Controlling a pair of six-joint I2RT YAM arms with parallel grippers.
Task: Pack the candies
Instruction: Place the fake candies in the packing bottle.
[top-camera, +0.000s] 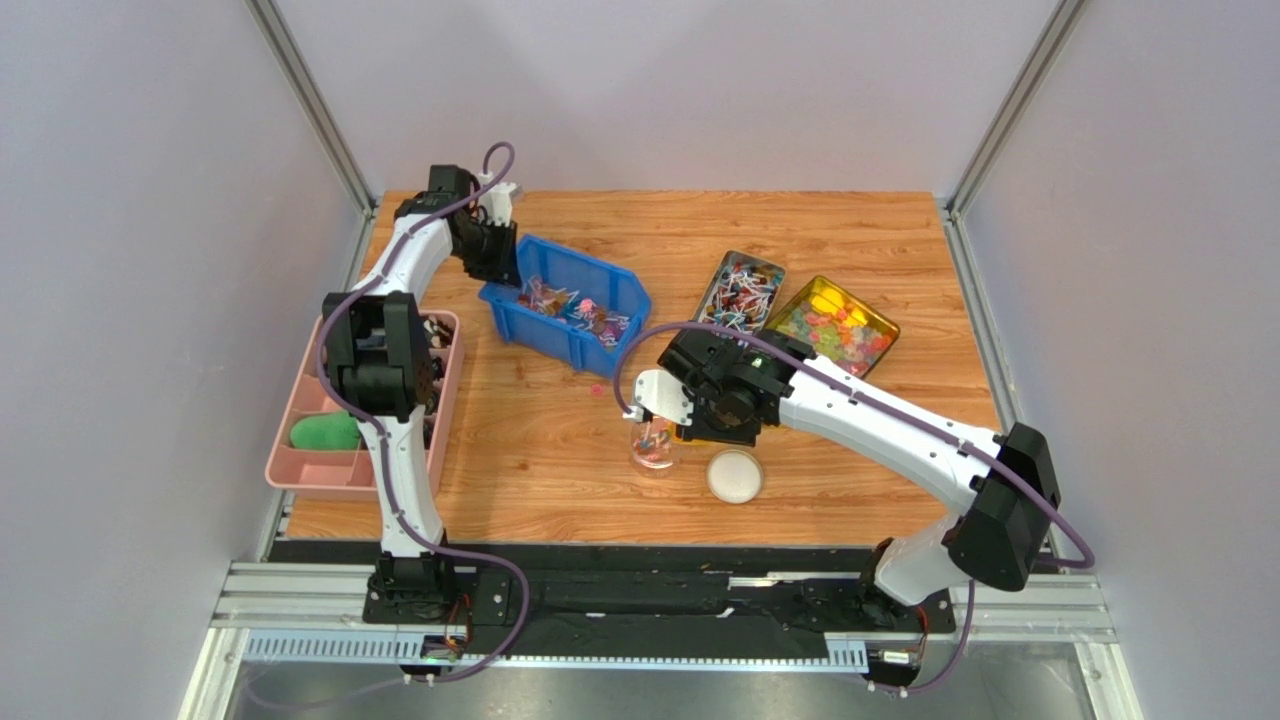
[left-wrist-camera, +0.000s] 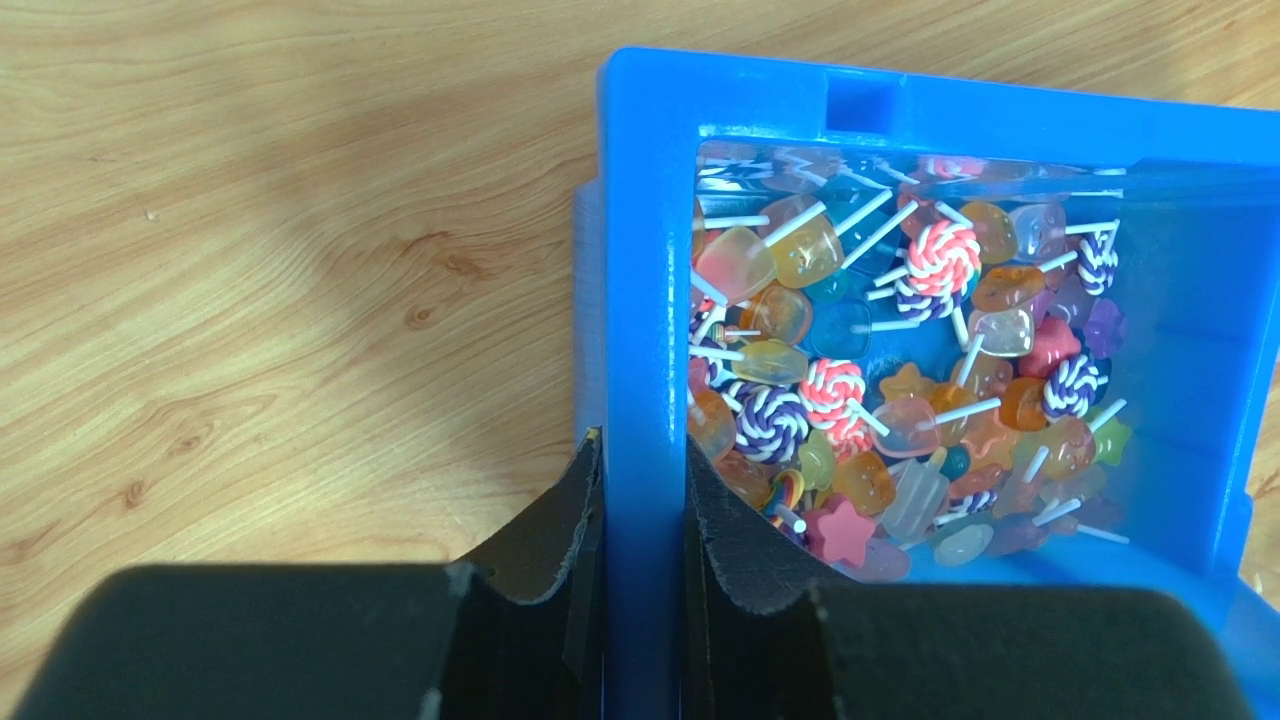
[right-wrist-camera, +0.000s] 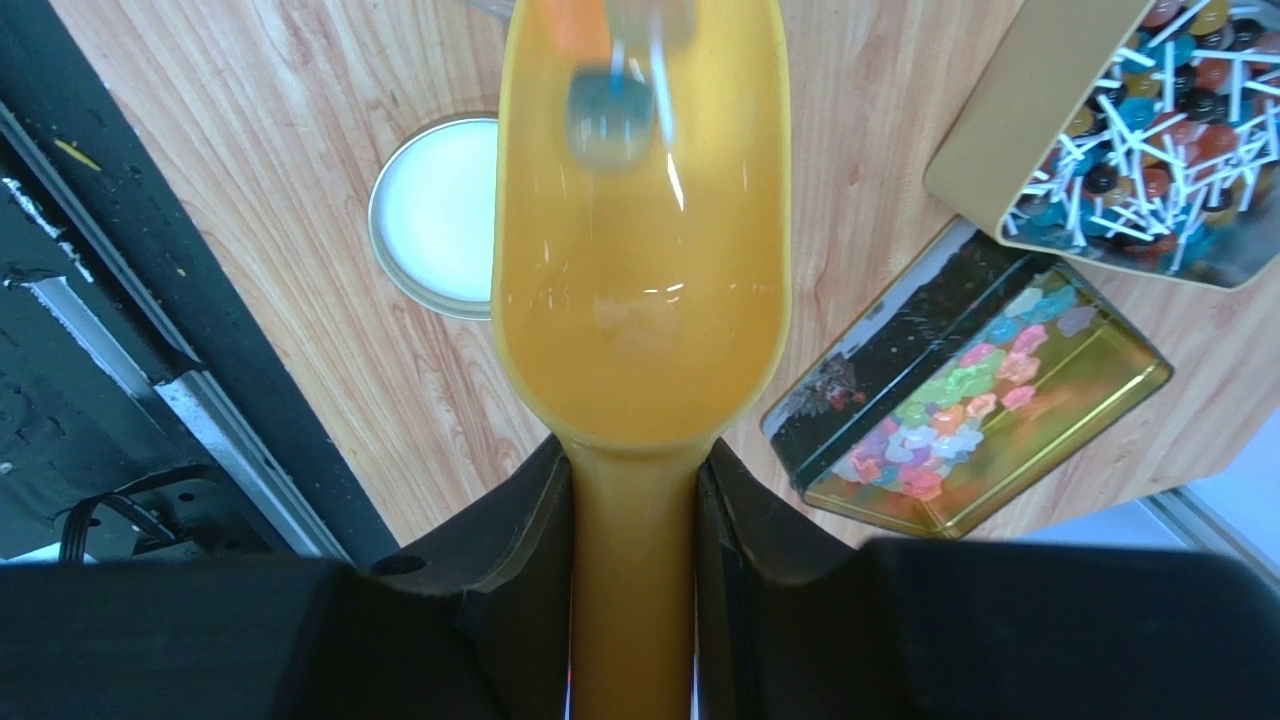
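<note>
1. The left jaws are clenched on one wall of the blue bin (left-wrist-camera: 646, 225). Most of the candies (left-wrist-camera: 887, 375) lie heaped inside it, many of them lollipops on white sticks.
2. The right jaws grasp the handle of the yellow scoop (right-wrist-camera: 639, 300), which is held over the small clear jar (top-camera: 652, 447). A few blurred candies sit near the scoop's far lip, and we see some pink inside the jar.
3. We judge the pour to be the main risk. The jar's mouth looks no wider than the scoop, so sweets could bounce onto the counter (top-camera: 526, 450). A pink speck lies there between bin and jar.
4. Nothing steadies the jar, so a low dip of the scoop could knock it toward the white lid (top-camera: 733, 476).
5. We can read no brand, label or writing on the bin, the scoop, the lollipop tin (top-camera: 741, 290) or the gummy tin (top-camera: 833, 323).
</note>
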